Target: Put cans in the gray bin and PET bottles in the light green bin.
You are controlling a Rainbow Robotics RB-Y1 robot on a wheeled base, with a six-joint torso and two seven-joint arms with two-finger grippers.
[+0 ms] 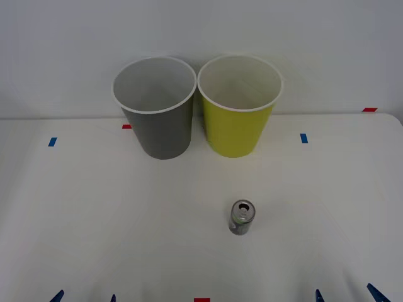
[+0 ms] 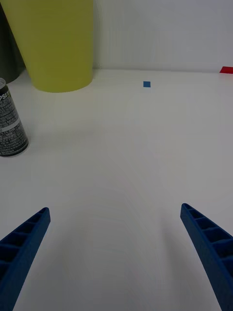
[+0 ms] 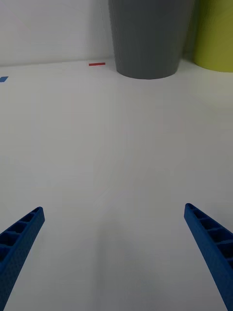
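- Standing upright on the white table (image 1: 94, 207), the can (image 1: 242, 218) has its long axis vertical and its shiny silver top with the tab opening facing up; it sits in front of the two bins, nearer the robot's right side, well apart from both.
- In the right wrist view the can's (image 2: 10, 121) dark printed side shows, with the base flat on the table and the yellow-green bin beyond it.
- The gray bin (image 1: 157, 119) and the light green bin (image 1: 238, 116) stand upright side by side at the far edge of the table by the wall, mouths up, white rims nearly touching; gray is on the robot's left, green on its right.
- The right end effector (image 1: 343, 294) waits at the near edge of the table, its blue ribbed fingers (image 2: 24, 243) spread wide; it holds nothing and the can lies ahead of it, off to one side.
- The left end effector (image 1: 85, 296) likewise sits at the near edge on the left, its fingers (image 3: 19, 238) spread wide over bare table, gripping nothing, with the gray bin straight ahead.
- Small blue tape marks (image 1: 52, 141) and red tape marks (image 1: 369, 109) dot the table.
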